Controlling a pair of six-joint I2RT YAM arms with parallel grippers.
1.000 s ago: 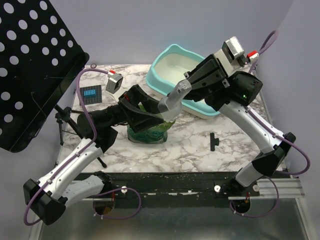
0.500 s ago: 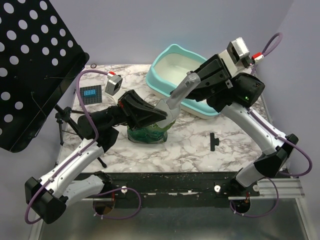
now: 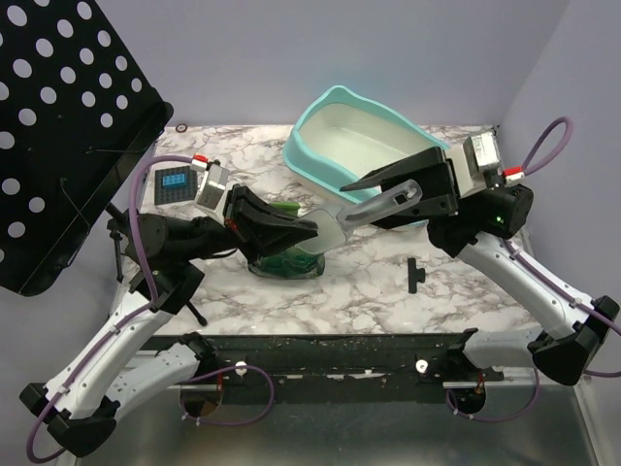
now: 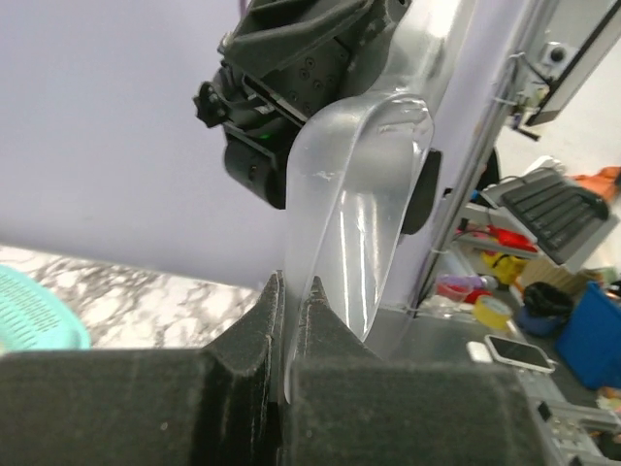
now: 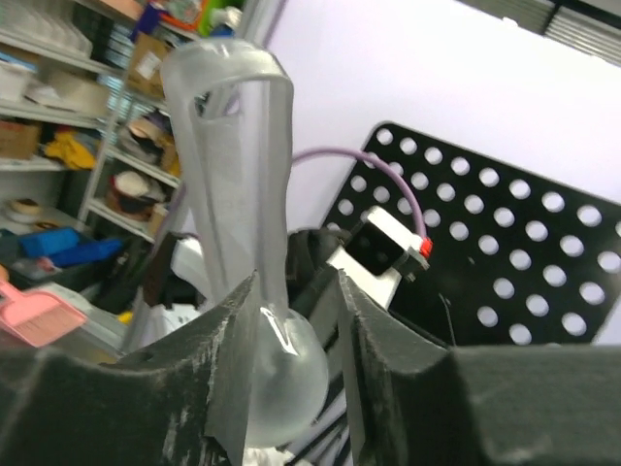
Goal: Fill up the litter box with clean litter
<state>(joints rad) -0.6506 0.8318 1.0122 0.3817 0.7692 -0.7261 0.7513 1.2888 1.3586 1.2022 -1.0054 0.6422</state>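
Note:
The turquoise litter box (image 3: 309, 163) stands at the back of the marble table, and its cream inside shows no clean litter; its slotted lip (image 4: 29, 313) shows in the left wrist view. A clear plastic scoop (image 3: 374, 206) hangs over a crinkly green bag (image 3: 286, 262). My left gripper (image 3: 310, 229) is shut on the thin wall of the scoop's bowl (image 4: 359, 223), pinched at the tips (image 4: 293, 283). My right gripper (image 3: 364, 200) is open around the scoop's handle (image 5: 228, 146). The handle rests against one finger (image 5: 233, 320), with a gap to the other.
A black perforated panel (image 3: 68, 126) on a tripod (image 3: 121, 235) overhangs the table's left side. A small device with a blue display (image 3: 178, 183) lies at the back left. A small black part (image 3: 416, 275) lies on the marble at the right.
My left gripper has shut on the scoop's bowl. My right gripper has let go of the handle and opened. The scoop now lies flatter over the bag.

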